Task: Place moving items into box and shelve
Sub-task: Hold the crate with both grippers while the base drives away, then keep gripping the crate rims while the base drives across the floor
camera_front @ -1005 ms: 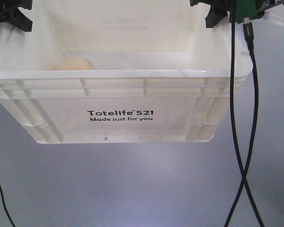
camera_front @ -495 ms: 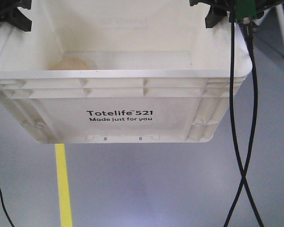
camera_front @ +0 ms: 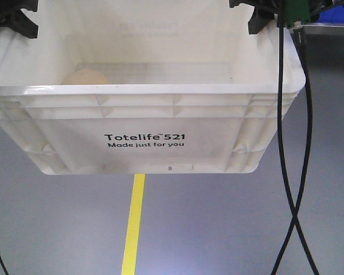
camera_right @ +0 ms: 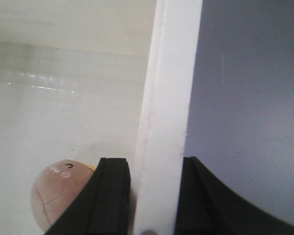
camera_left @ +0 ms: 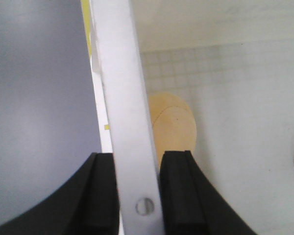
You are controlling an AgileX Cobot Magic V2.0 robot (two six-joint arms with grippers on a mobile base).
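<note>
**Grey floor below, white box clamped at both side rims**

Grey floor [camera_front: 218, 229] filled the lower half of the front view, open and bare to either side of a yellow line [camera_front: 133, 223] that ran from under the box toward the bottom edge. Floor also showed past both short ends of the box, more of it on the right.

The box [camera_front: 143, 106], by far the largest thing, spanned nearly the whole width of the front view. Its ribbed near rim lay level and its base edge hung above the line. Two black cables [camera_front: 286, 143] dropped past its right end and crossed low down.

The left gripper [camera_left: 139, 164] was clamped on the left rim, one black finger outside the wall and one inside. The right gripper [camera_right: 154, 169] gripped the right rim the same way.

Inside, the cream bun [camera_front: 86, 77] lay in the left part of the bottom, close beside the left wall and just by the left gripper's inner finger. The pinkish-brown bun [camera_right: 59, 191] lay on the bottom near the right wall, beside the right gripper's inner finger.

Black print [camera_front: 146, 141] on the near wall read "Totelife 521" over "Made just for you". A small mark on the pinkish-brown bun was too small to read.
</note>
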